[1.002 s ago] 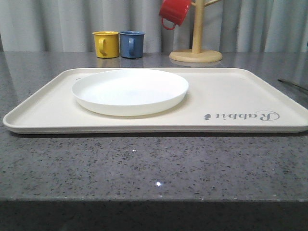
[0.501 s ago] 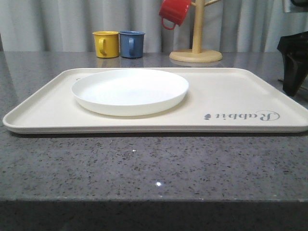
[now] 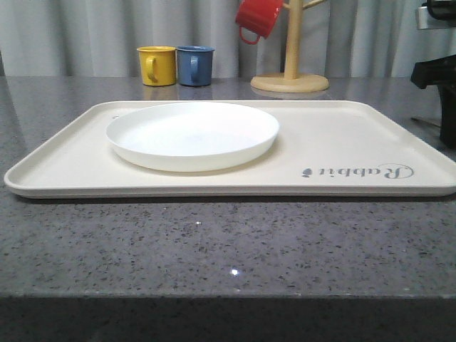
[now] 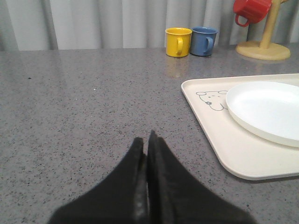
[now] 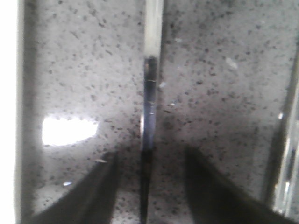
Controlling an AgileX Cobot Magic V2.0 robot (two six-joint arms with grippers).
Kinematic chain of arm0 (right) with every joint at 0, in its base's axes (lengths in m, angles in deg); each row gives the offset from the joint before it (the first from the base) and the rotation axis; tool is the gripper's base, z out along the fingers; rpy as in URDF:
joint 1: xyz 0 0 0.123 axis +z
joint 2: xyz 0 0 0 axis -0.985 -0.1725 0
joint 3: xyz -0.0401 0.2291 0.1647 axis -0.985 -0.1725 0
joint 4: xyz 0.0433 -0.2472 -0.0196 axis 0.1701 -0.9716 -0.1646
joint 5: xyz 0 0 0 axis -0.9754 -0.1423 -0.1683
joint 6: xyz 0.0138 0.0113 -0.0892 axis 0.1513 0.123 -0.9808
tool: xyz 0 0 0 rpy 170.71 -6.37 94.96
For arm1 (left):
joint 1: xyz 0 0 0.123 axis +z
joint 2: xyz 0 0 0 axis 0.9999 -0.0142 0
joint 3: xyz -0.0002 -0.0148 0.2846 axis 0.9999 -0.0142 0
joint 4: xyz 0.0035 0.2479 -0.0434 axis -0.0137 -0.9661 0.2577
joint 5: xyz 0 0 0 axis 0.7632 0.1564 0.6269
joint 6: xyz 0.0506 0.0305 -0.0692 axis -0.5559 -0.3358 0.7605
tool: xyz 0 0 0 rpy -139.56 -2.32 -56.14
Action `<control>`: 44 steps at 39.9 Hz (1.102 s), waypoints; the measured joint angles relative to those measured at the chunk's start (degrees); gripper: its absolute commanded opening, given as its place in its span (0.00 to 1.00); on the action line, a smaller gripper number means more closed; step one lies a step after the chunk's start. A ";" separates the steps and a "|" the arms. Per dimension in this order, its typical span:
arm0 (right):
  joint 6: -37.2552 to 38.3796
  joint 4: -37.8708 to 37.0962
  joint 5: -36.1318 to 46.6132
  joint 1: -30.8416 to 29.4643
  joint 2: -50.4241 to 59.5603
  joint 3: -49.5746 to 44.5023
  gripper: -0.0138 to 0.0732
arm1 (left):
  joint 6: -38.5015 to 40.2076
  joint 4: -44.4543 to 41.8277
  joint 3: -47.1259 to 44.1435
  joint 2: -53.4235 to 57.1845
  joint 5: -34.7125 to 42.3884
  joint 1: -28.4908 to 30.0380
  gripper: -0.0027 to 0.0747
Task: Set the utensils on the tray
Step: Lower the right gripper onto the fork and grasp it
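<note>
The right gripper (image 5: 149, 186) has its fingers (image 5: 100, 186) about half open and closing, and in the right wrist view a slim silver utensil (image 5: 150, 93) lies on the speckled grey table (image 5: 84, 60) in the gap between them, its handle running straight ahead from the fingertips; the blur hides whether it is the fork, the knife or the spoon, and the fingers do not touch it. Another strip of metal (image 5: 287, 154) lies just outside one finger, too blurred to name. In the front view the dark body of the right arm (image 3: 436, 75) sits at the edge of the picture just past the tray's right end. The left gripper (image 4: 147, 154) has its fingers (image 4: 133, 177) pressed together with nothing between them, well above the bare table. Ahead of those fingertips and off to the side lies the cream tray (image 4: 210, 135), flat on the table, with its small animal drawing (image 4: 211, 99) at the far left corner and the white plate (image 4: 266, 109) resting inside it. The front view shows the tray (image 3: 342, 142) carrying the plate (image 3: 192, 135) toward its left half and the grey "Rabbit" script (image 3: 360, 171) at its right. Beyond the tray stand a yellow mug (image 3: 157, 65) and a blue mug (image 3: 194, 65) side by side, and a red mug (image 3: 258, 18) hangs on a wooden mug tree (image 3: 291, 71).
</note>
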 measured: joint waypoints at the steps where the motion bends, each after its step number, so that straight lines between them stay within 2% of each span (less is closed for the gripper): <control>1: 0.00 0.00 -0.02 0.00 0.00 0.00 0.39 | 0.00 0.00 0.00 0.00 0.00 0.00 0.01; 20: 0.00 -0.73 -0.59 0.00 0.00 0.22 0.23 | 0.00 0.00 0.00 0.00 0.00 0.00 0.01; 34: 0.00 -0.73 -0.71 0.00 0.11 0.22 0.22 | 0.00 0.00 0.00 0.00 0.00 0.00 0.01; 44: 0.00 0.00 -4.93 0.00 3.41 3.84 0.22 | 0.00 0.00 0.00 0.00 0.00 0.00 0.01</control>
